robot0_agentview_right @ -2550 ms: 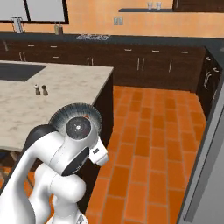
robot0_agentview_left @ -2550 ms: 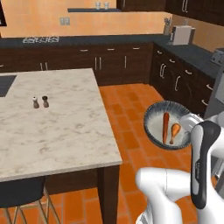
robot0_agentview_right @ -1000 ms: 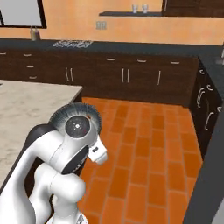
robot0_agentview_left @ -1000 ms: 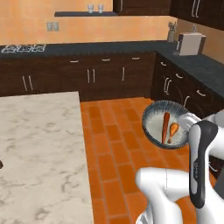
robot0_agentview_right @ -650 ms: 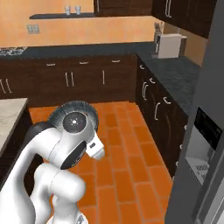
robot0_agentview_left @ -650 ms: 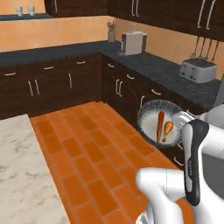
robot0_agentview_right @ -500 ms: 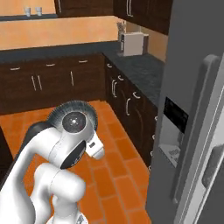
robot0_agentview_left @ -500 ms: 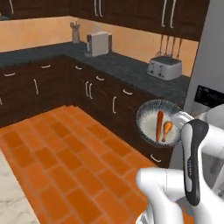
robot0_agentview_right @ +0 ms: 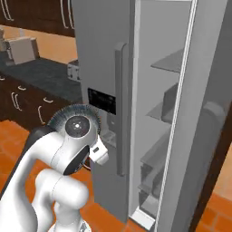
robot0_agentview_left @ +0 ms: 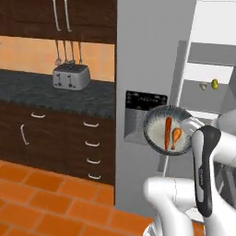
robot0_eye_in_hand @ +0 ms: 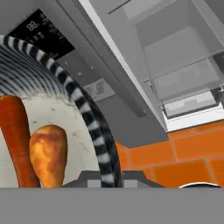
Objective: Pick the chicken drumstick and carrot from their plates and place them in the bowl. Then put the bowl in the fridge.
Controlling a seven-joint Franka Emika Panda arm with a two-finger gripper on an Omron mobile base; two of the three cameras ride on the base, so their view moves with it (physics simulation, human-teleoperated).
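A silver toaster (robot0_agentview_left: 70, 77) sits on the dark counter (robot0_agentview_left: 50, 94) (utensils (robot0_agentview_left: 67, 51) hang above)

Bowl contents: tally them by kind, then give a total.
Carrot: 1
Chicken drumstick: 1
Total in the bowl: 2

Orange carrot (robot0_agentview_left: 168, 132), striped-rim bowl (robot0_agentview_left: 156, 120)
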